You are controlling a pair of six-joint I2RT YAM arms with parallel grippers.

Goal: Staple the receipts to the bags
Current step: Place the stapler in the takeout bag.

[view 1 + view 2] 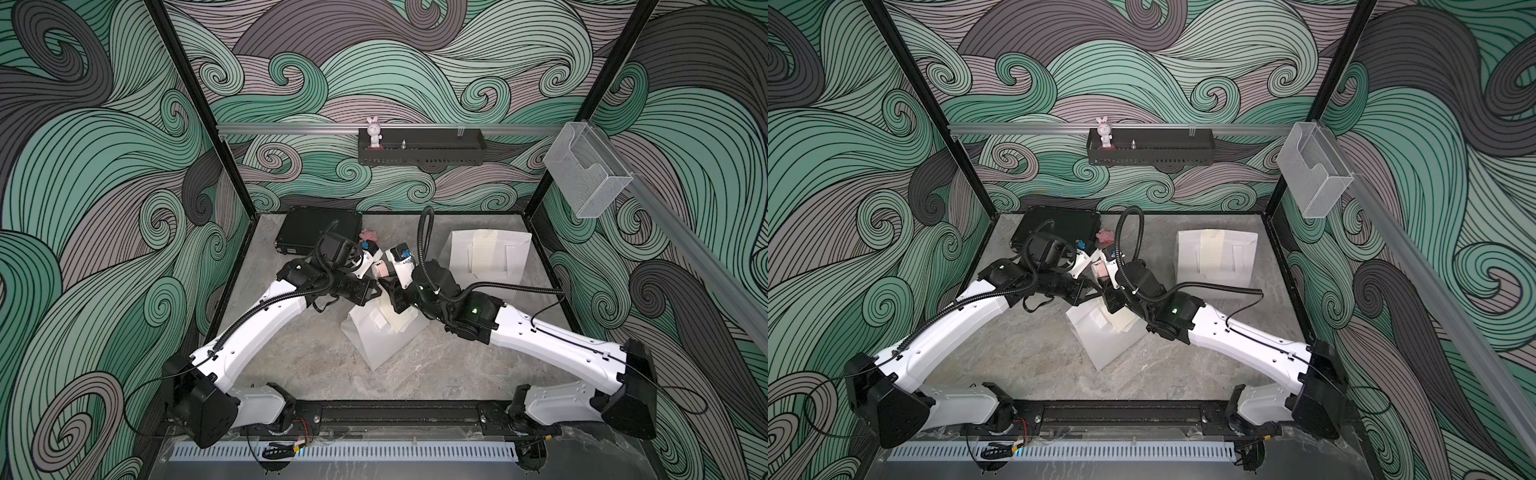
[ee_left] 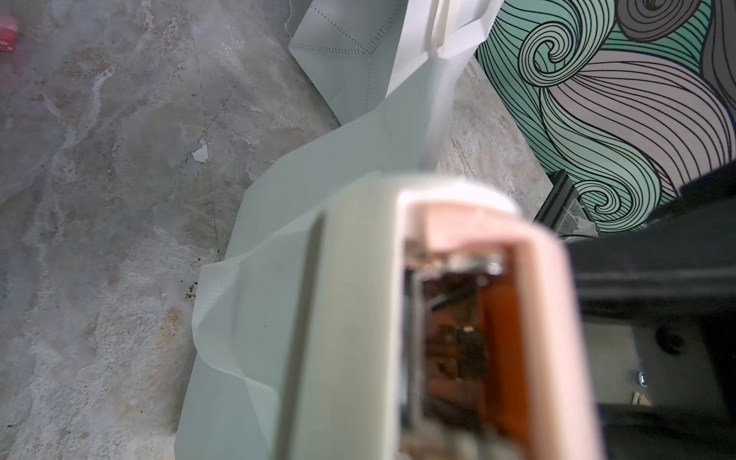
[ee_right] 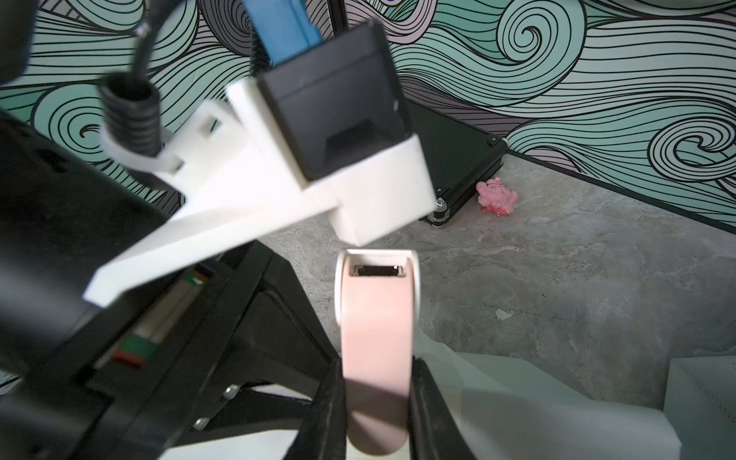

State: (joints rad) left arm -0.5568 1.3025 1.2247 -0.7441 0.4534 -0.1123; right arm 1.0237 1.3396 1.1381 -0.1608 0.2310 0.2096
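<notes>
You are seeing a receipt (image 1: 401,319) lying on the near bag (image 1: 370,347), the case (image 1: 316,227) sitting behind-left of it, the second bag (image 1: 505,266) behind-right.

Up close, my left wrist camera sees the stapler (image 2: 458,318) only as a blur, cut off at the edge of view. From above, my arms (image 1: 266,320) cover the top of the near bag (image 1: 374,349) and part of its receipt (image 1: 401,322).

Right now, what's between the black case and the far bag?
A small pink toy beside the case; both top views show it.
</notes>
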